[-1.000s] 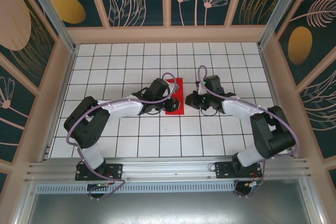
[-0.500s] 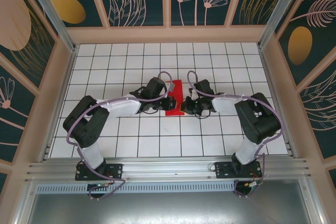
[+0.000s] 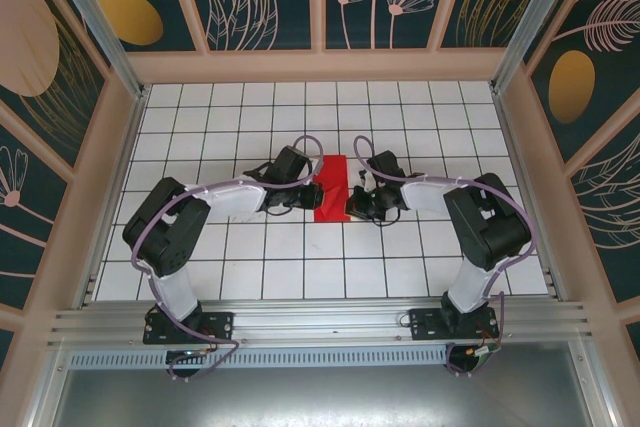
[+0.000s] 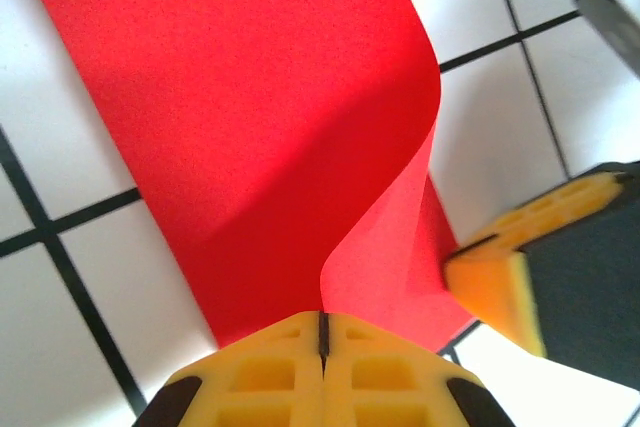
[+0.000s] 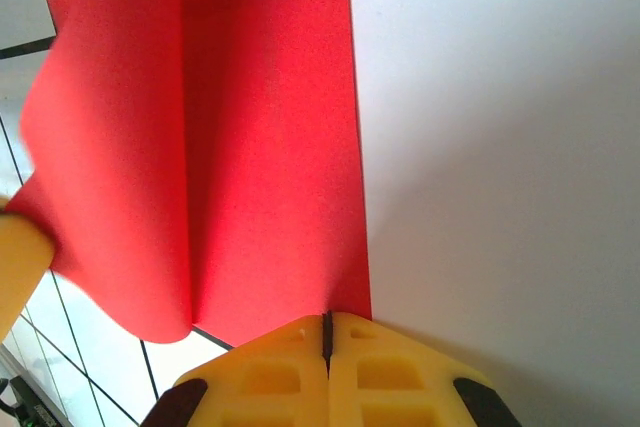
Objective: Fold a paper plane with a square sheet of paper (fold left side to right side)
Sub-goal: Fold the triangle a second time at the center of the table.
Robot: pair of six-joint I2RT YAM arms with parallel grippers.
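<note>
The square sheet of paper (image 3: 331, 187), half folded, lies mid-way across the desk (image 3: 250, 277). The left hand (image 4: 322, 322), at its 9 o'clock, pinches the lifted flap. The right hand (image 5: 327, 322), at 3 o'clock, is closed against the sheet's edge. We align edges before creasing.

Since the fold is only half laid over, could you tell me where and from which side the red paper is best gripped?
Probably the raised free edge of the red paper, from the left arm's side. That layer curls up off the table, leaving room for a finger beneath; the rest lies flat. The left gripper is closed on that edge.
</note>
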